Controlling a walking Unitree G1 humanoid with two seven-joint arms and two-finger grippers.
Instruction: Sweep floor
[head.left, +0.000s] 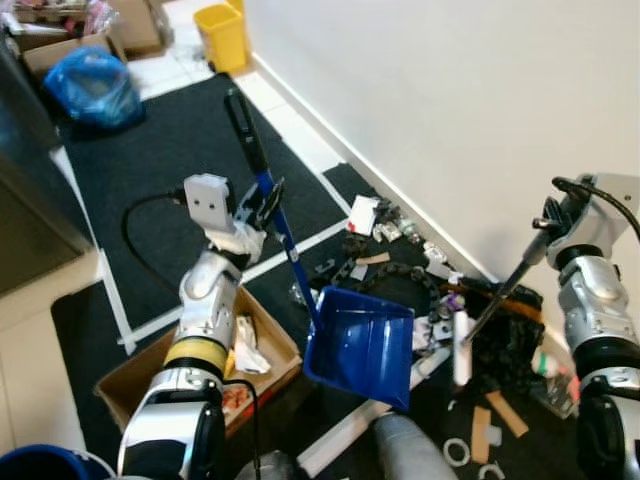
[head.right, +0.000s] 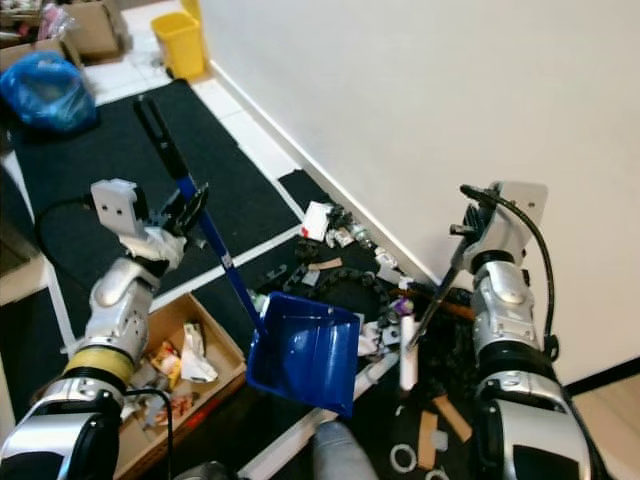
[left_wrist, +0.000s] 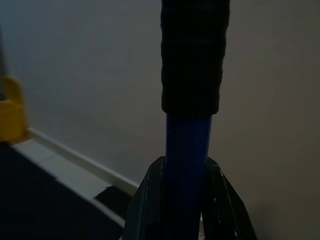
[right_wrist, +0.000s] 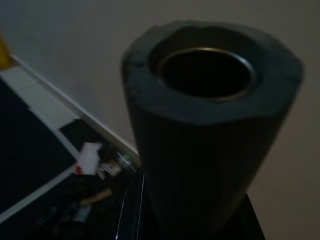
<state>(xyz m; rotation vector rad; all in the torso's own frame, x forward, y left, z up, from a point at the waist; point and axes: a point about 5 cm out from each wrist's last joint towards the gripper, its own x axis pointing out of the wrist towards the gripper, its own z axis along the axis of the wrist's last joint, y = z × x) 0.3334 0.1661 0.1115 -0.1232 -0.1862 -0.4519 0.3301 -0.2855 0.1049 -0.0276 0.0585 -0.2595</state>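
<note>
Both arms up, tools gripped, litter heaped along the wall.
Left gripper (head.left: 262, 200) clenched on the blue dustpan (head.left: 362, 343) handle; pan below it, beside the debris pile (head.left: 420, 270). Right gripper (head.left: 548, 228) clamps the broom (head.left: 497, 300) handle, head in the litter. Cardboard box (head.left: 270, 340) under left arm holds wrappers. Yellow bin (head.left: 222, 35) well beyond, black mat between.

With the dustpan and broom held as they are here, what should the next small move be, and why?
Probably lower the dustpan until its front edge lies on the dark floor beside the litter. The left gripper holds its blue handle with the pan tilted, seemingly off the floor, while the right gripper holds the broom with its head already among the scraps along the wall.
</note>
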